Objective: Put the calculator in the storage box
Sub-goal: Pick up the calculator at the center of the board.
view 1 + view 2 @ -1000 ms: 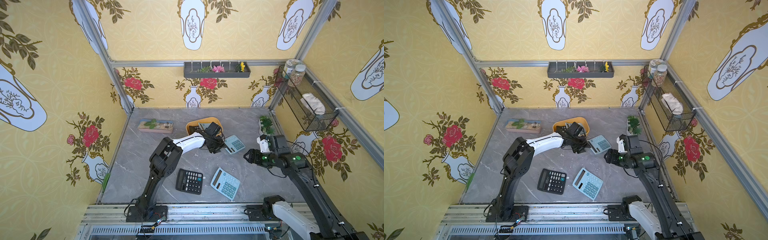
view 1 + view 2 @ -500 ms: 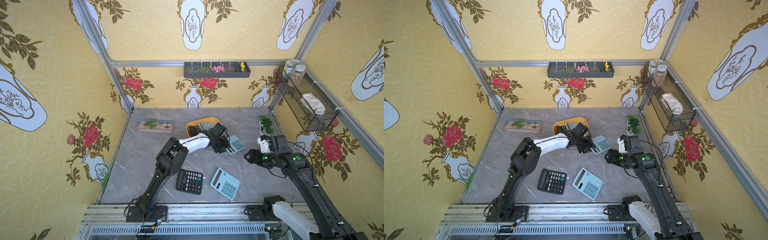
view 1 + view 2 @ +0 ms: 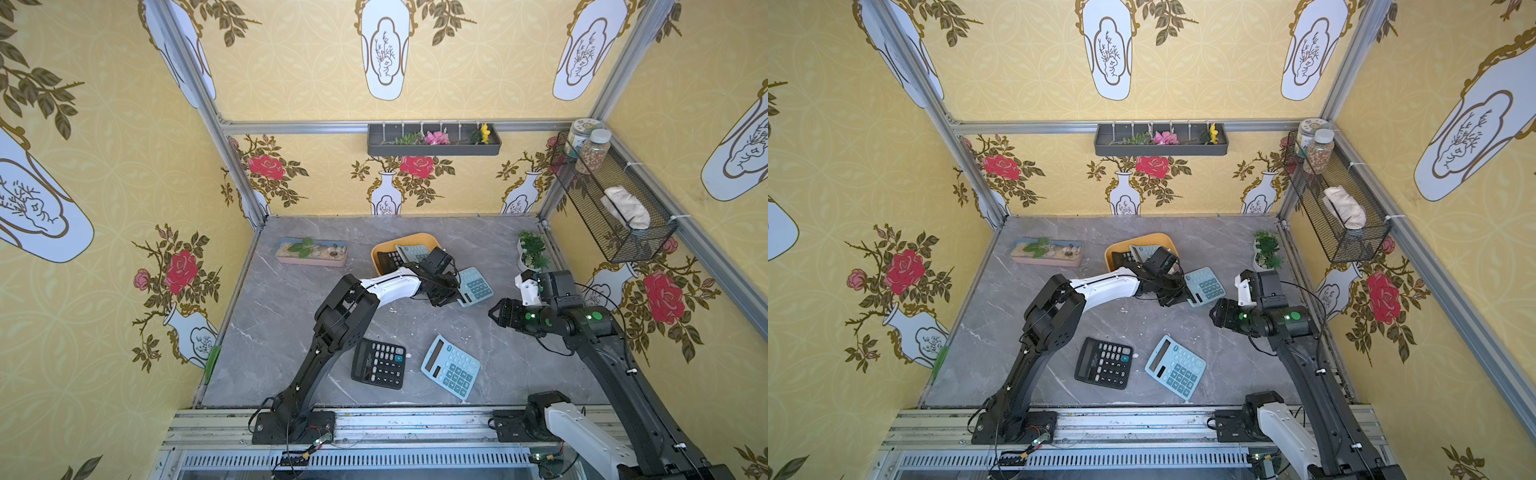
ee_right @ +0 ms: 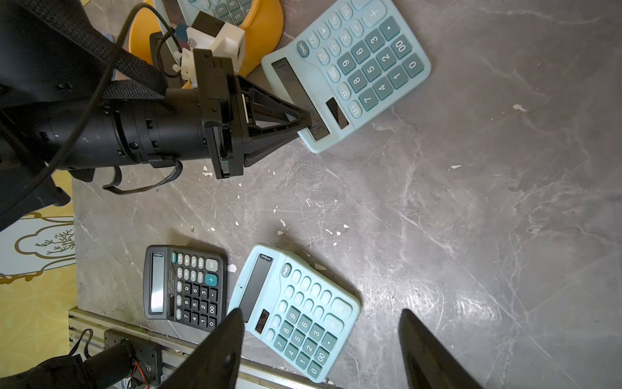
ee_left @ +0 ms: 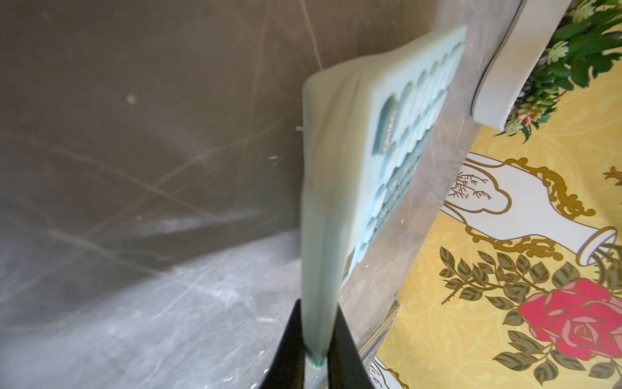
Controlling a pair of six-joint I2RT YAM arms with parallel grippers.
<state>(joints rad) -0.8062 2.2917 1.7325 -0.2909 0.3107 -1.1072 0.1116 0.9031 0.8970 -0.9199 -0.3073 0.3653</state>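
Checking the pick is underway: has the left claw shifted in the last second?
Yes. In a top view the left claw moved away from the orange box onto the blue calculator beside it, whose edge it now pinches.

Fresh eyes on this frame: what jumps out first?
The left claw is shut on the display end of a pale blue calculator right beside the orange storage box, which already holds two calculators. A black calculator and a second blue calculator lie loose near the front edge, while the right claw hangs open nearby.
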